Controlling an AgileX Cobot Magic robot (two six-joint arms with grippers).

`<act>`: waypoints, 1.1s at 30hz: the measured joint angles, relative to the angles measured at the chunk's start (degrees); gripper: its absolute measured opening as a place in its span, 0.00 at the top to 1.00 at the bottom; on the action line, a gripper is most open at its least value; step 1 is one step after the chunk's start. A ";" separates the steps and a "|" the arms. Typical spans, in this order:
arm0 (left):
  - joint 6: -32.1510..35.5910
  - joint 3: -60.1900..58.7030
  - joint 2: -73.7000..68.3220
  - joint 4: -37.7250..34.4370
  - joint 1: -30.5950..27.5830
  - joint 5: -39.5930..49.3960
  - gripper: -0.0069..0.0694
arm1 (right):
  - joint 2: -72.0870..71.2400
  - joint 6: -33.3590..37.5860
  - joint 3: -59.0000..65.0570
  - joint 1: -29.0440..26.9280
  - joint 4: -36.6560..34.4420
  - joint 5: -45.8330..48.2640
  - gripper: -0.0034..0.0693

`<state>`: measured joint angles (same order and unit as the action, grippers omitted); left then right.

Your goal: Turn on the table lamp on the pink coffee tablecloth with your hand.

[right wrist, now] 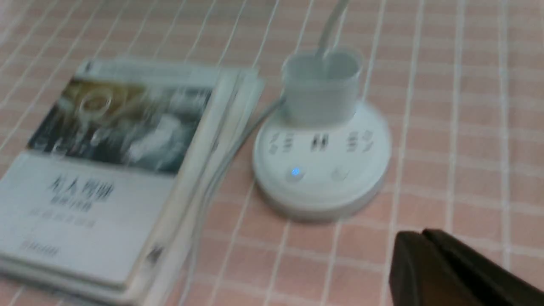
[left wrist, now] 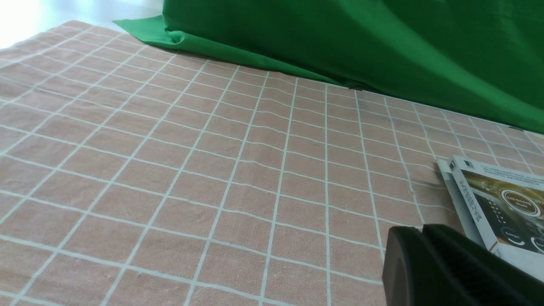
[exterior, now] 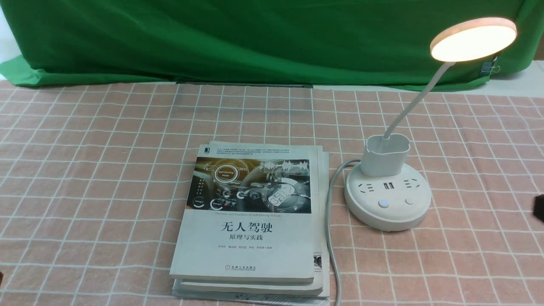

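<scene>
The white table lamp stands on the pink coffee tablecloth at the right. Its disc head glows, and a blue light shows on the left button of its round base. The base also shows, blurred, in the right wrist view. My right gripper is shut and empty, hovering well above the cloth a short way to the right of the base; only a dark tip shows at the front view's right edge. My left gripper is shut and empty, low over the cloth left of the books.
A stack of books lies left of the lamp base, and shows in the left wrist view too. The lamp's grey cord runs along the books' right side toward the front edge. A green backdrop cloth hangs at the back.
</scene>
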<state>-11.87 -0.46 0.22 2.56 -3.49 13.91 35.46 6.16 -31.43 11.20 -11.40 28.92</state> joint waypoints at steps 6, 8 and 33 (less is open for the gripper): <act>0.00 0.00 0.00 0.00 0.00 0.00 0.88 | -18.19 7.76 18.63 -4.84 -1.84 -16.46 0.92; 0.00 0.00 0.00 0.00 0.00 0.00 0.88 | -23.85 8.54 24.99 -5.89 -1.79 -20.24 0.92; 0.06 0.00 0.00 0.00 0.00 0.00 0.88 | -35.39 8.54 31.86 -7.02 1.65 -15.44 0.90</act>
<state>-11.81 -0.46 0.22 2.56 -3.49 13.91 0.07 14.70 0.44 4.19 -9.75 13.47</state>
